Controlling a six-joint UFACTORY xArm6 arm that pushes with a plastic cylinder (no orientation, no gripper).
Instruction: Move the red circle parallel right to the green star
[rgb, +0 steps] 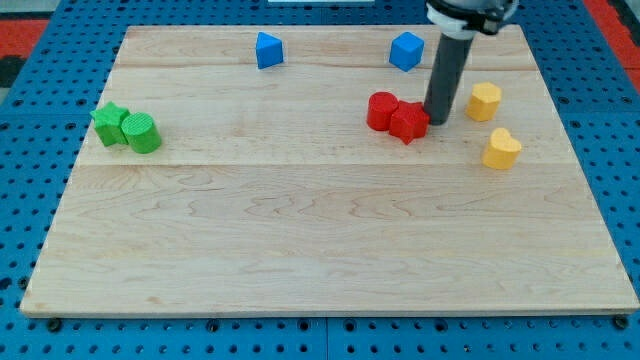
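The red circle (381, 110) is a short red cylinder right of the board's middle, near the view's top. A second red block (409, 122), of irregular shape, touches its right side. The green star (108, 123) lies at the view's far left, touching a green cylinder (142, 133) on its right. My tip (437, 122) is at the lower end of the dark rod, just right of the second red block, touching or nearly touching it. The red circle is two blocks' width left of my tip.
A blue block (268, 50) and a blue cube (406, 50) lie near the board's top edge. A yellow block (484, 101) and a yellow heart-like block (501, 149) lie right of my tip. The wooden board (320, 250) rests on a blue pegboard.
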